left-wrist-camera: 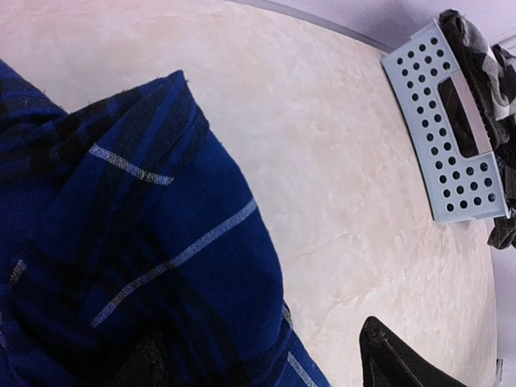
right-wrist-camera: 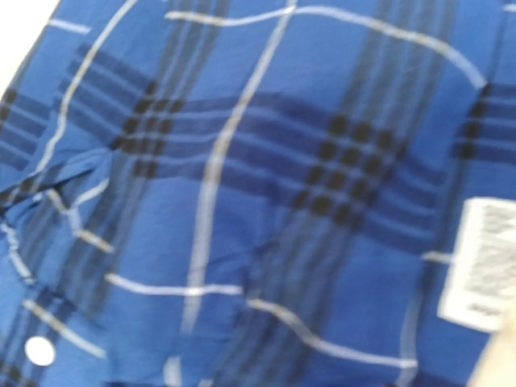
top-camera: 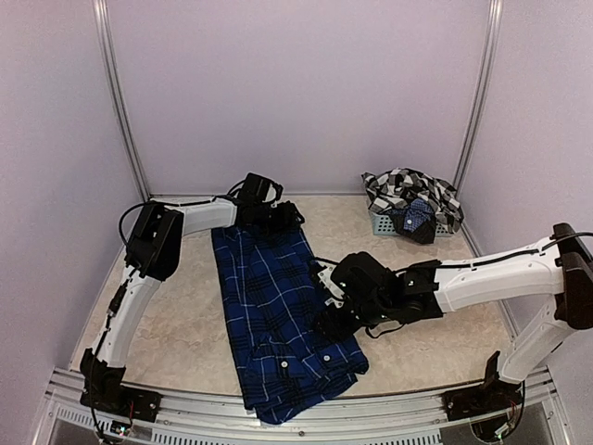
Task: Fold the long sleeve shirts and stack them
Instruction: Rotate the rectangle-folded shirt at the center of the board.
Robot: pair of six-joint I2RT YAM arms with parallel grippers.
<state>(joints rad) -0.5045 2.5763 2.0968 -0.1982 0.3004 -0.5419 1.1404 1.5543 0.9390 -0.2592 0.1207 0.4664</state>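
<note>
The navy blue plaid shirt (top-camera: 278,315) lies folded into a long strip down the middle of the table, collar end near the front edge. My left gripper (top-camera: 273,222) is at the shirt's far end. In the left wrist view its jaws stand wide apart: one finger (left-wrist-camera: 391,363) is over bare table and the other is over the blue cloth (left-wrist-camera: 137,242). My right gripper (top-camera: 332,320) is above the shirt's right edge. The right wrist view is filled with blurred blue cloth (right-wrist-camera: 242,201), its fingers hidden. The black-and-white checked shirt (top-camera: 408,190) is heaped on the basket.
A small grey-blue perforated basket (top-camera: 384,224) stands at the back right, also in the left wrist view (left-wrist-camera: 451,137). A white care label (right-wrist-camera: 484,266) and a white button (right-wrist-camera: 39,351) show on the blue shirt. Walls enclose the table.
</note>
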